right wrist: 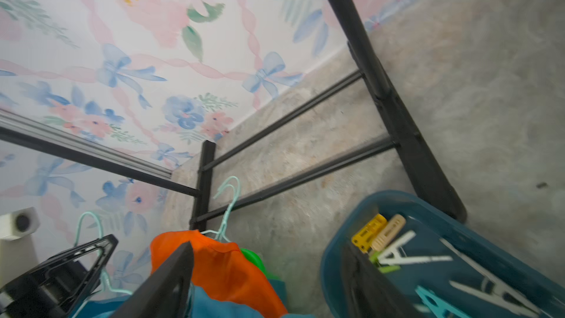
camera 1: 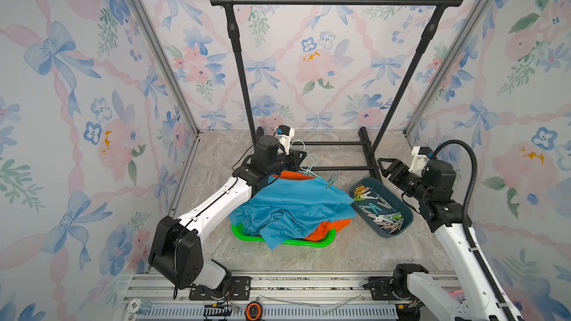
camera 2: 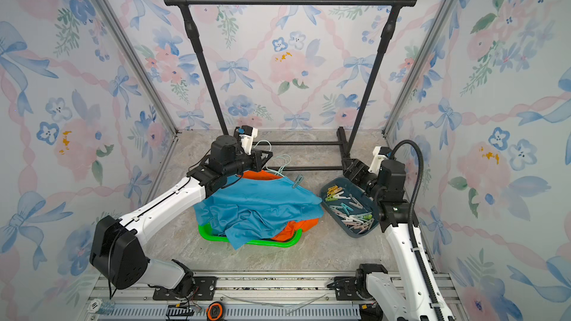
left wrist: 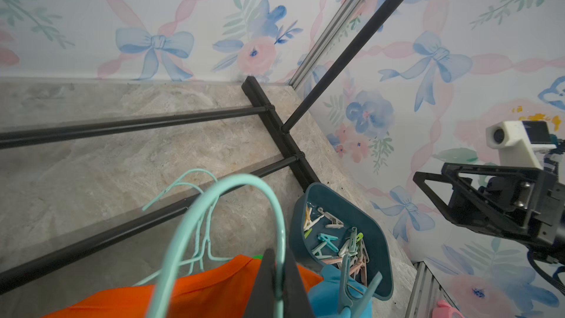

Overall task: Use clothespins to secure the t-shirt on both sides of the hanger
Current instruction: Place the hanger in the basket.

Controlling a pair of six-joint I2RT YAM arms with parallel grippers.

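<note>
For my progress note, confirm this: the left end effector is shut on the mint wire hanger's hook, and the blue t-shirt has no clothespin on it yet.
Not quite. One grey-blue plastic clothespin stands clipped on the blue t-shirt at its far edge, as both top views show. The rest holds: the left end effector is shut on the mint wire hanger's hook.
</note>
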